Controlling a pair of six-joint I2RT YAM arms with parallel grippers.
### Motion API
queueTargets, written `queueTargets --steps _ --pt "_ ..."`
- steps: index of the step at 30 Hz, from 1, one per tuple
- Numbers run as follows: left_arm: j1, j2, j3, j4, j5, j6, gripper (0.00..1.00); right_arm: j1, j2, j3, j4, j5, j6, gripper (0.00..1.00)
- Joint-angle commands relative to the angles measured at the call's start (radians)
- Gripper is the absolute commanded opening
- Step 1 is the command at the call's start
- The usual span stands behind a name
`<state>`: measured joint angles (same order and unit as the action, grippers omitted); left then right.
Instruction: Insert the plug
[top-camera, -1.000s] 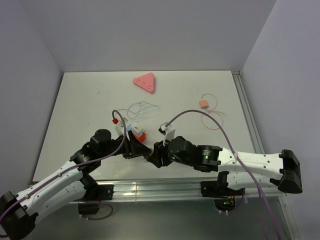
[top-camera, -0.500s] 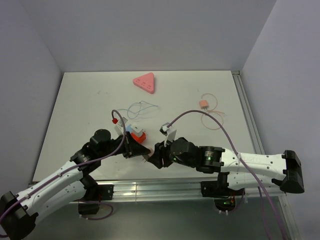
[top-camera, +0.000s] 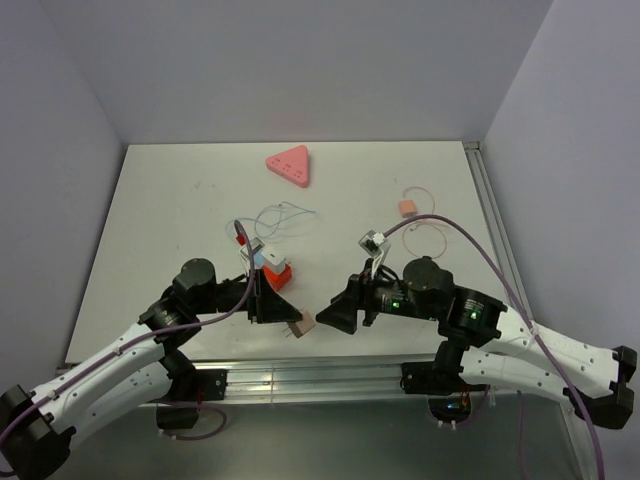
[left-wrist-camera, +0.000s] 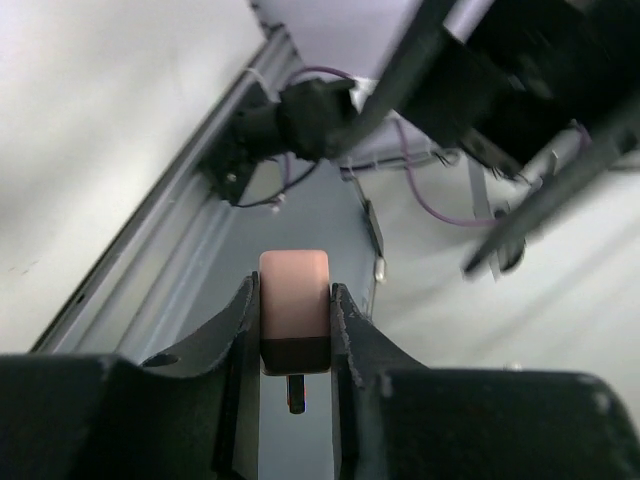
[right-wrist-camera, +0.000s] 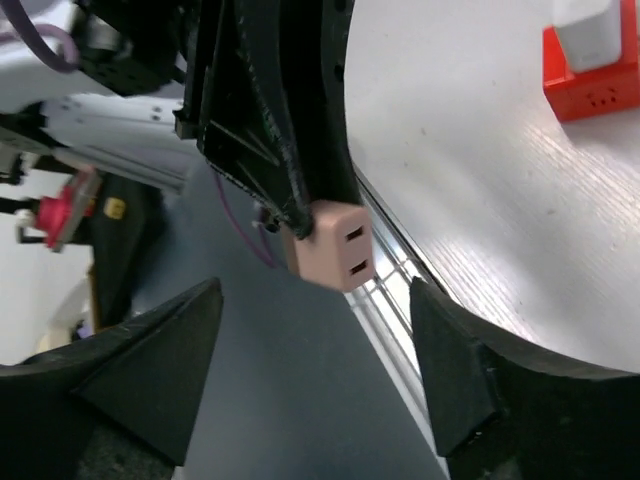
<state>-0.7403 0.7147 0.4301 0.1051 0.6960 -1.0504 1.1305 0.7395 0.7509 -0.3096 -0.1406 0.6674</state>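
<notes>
The plug (top-camera: 299, 323) is a small pinkish block held off the table's near edge. My left gripper (top-camera: 288, 316) is shut on it. The left wrist view shows the plug (left-wrist-camera: 294, 300) pinched between both fingers, a dark prong sticking out below it. My right gripper (top-camera: 334, 312) stands open just right of it, apart from it. In the right wrist view the plug (right-wrist-camera: 340, 248) shows two slots on its end face, ahead of the wide-open right gripper (right-wrist-camera: 315, 300). A pink triangular socket block (top-camera: 290, 165) lies at the table's far side.
A red block (top-camera: 275, 270) with a white piece on it sits behind the left gripper, also in the right wrist view as the red block (right-wrist-camera: 590, 75). A thin white cable (top-camera: 281, 215) lies mid-table. An orange connector (top-camera: 406, 207) with a looped wire lies far right. The metal rail (top-camera: 300, 378) runs along the near edge.
My right gripper opened, let go of the plug and pulled back to the right. My left gripper closed on the plug and now holds it alone.
</notes>
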Motion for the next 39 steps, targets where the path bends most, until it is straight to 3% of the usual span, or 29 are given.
queueTargets --steps 1,6,24,27,29,30,32,33,34,35,37,39 --pt "-0.002 -0.017 0.035 0.157 0.143 0.035 0.00 -0.090 -0.025 -0.062 0.108 -0.319 0.029 0.80" --pt "-0.004 -0.017 0.033 0.258 0.206 -0.002 0.00 -0.100 0.018 -0.064 0.144 -0.392 0.024 0.72" --pt "-0.008 0.019 0.053 0.243 0.263 0.032 0.00 -0.138 0.187 -0.042 0.306 -0.537 0.057 0.49" --pt "-0.008 0.022 0.053 0.249 0.263 0.032 0.00 -0.143 0.201 -0.050 0.358 -0.566 0.078 0.35" --pt "-0.010 0.032 0.058 0.249 0.267 0.036 0.00 -0.143 0.207 -0.059 0.401 -0.591 0.087 0.31" --pt "-0.010 0.038 0.061 0.242 0.269 0.039 0.00 -0.143 0.210 -0.064 0.415 -0.603 0.093 0.06" --pt "-0.010 0.051 0.085 0.197 0.231 0.073 0.01 -0.144 0.210 -0.068 0.428 -0.599 0.097 0.00" --pt "-0.010 0.054 0.107 0.038 0.185 0.104 0.10 -0.144 0.204 -0.077 0.403 -0.581 0.098 0.00" --pt "-0.010 0.051 0.136 -0.058 0.112 0.145 0.43 -0.144 0.198 -0.081 0.370 -0.550 0.092 0.00" --pt "-0.010 0.045 0.186 -0.162 0.014 0.202 0.62 -0.149 0.189 -0.085 0.342 -0.480 0.090 0.00" --pt "-0.010 -0.006 0.219 -0.366 -0.299 0.216 0.84 -0.190 0.178 -0.128 0.293 -0.432 0.113 0.00" --pt "-0.010 -0.046 0.228 -0.432 -0.544 0.193 0.87 -0.233 0.167 -0.197 0.291 -0.399 0.155 0.00"
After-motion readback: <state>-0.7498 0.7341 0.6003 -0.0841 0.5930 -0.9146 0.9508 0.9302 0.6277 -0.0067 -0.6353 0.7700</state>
